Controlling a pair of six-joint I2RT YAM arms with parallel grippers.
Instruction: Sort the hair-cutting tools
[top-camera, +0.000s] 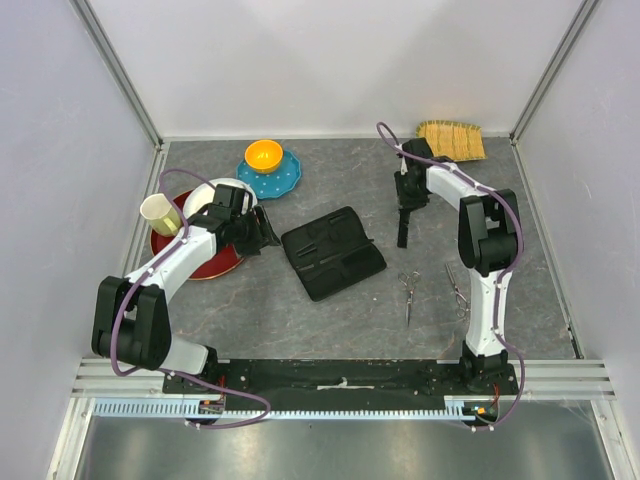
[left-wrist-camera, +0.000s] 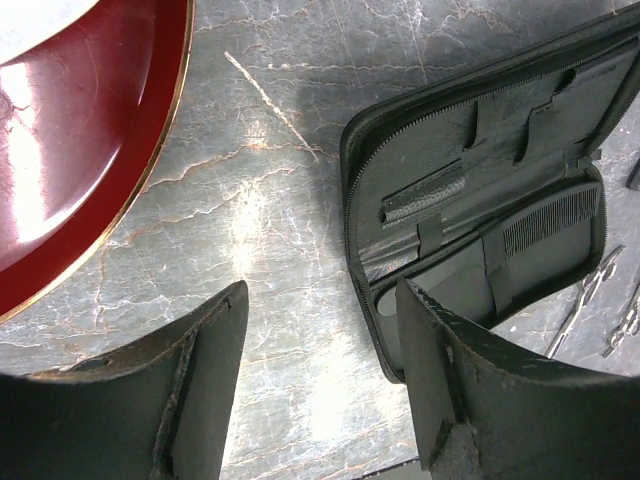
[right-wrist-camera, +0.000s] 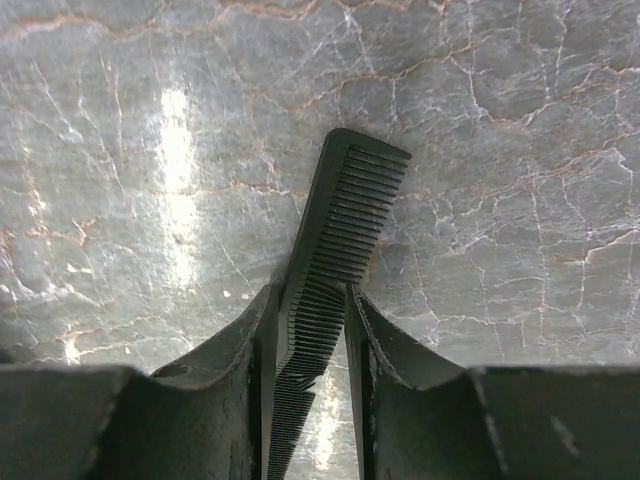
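A slim black comb (right-wrist-camera: 345, 200) lies on the grey table, and my right gripper (right-wrist-camera: 312, 290) is shut on it, the fingertips pressing its spine and its teeth. In the top view that comb (top-camera: 404, 230) sticks out below the right gripper (top-camera: 405, 205) at the back right. Another comb (left-wrist-camera: 550, 215) is tucked in the open black zip case (left-wrist-camera: 480, 200). Two silver scissors (top-camera: 409, 290) (top-camera: 457, 290) lie right of the case (top-camera: 333, 253). My left gripper (left-wrist-camera: 320, 300) is open over bare table at the case's left edge, holding nothing.
A red plate (top-camera: 200, 262) with a white bowl (top-camera: 225, 190) and a yellow cup (top-camera: 158, 213) sits at the left. A blue plate (top-camera: 285, 178) carries an orange bowl (top-camera: 264, 155) at the back. A woven mat (top-camera: 452, 140) lies in the back right corner.
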